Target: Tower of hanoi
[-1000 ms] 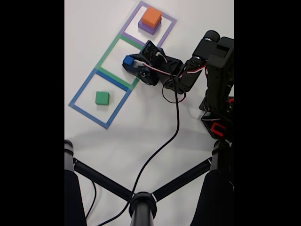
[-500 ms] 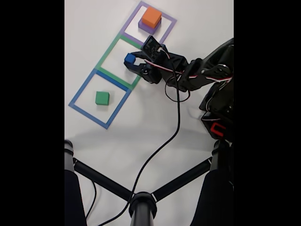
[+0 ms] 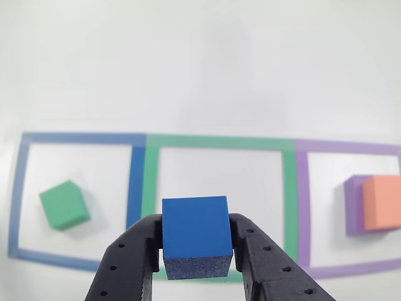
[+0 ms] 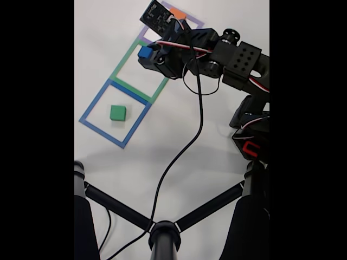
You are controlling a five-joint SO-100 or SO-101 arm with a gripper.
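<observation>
My gripper (image 3: 197,251) is shut on the small blue cube (image 3: 195,243), which it holds above the green tape square (image 3: 219,143). In the fixed view the gripper (image 4: 147,56) and blue cube (image 4: 145,52) hang high over that square's far side. The green block (image 3: 64,204) lies inside the blue tape square (image 3: 81,138), also seen as the green block (image 4: 117,112). The salmon-orange block (image 3: 382,202) sits on the purple block (image 3: 352,205) inside the purple tape square (image 3: 351,148). In the fixed view the arm hides most of that stack, with only a bit of the orange block (image 4: 180,17) showing.
The arm's black body (image 4: 238,59) reaches in from the right in the fixed view, with a black cable (image 4: 187,146) trailing down across the white table. A black tripod stand (image 4: 162,233) spreads across the bottom.
The gripper has lifted the blue cube up off the table and toward the far end, and the arm now covers the purple square.
</observation>
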